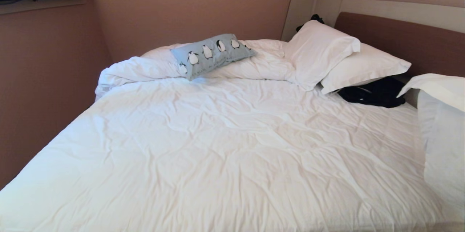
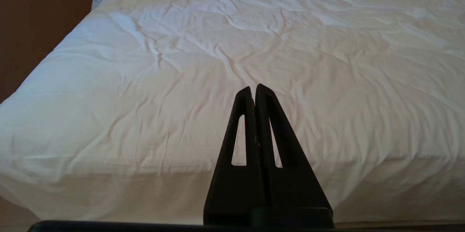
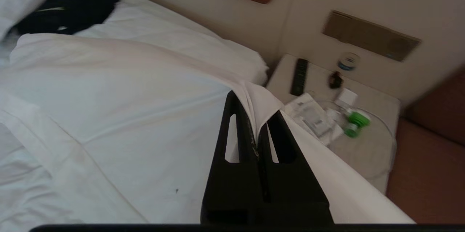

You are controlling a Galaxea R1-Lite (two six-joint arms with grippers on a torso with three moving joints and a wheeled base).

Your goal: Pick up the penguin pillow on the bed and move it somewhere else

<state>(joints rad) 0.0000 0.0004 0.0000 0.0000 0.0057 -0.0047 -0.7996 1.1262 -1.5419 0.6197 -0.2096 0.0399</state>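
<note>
Right wrist view: right claw [image 3: 256, 130] pinches a white pillow [image 3: 120, 90], partly cut off.

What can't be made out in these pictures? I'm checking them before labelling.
- Head view: the right claw is outside the frame. The white pillow it pinches is cut off by the right edge.
- Head view: the black item is half hidden under the stacked pillows, so I can't identify it.
- Head view: the writing on the penguin pillow is too small to read.
- Right wrist view: the nightstand clutter is blurred.
</note>
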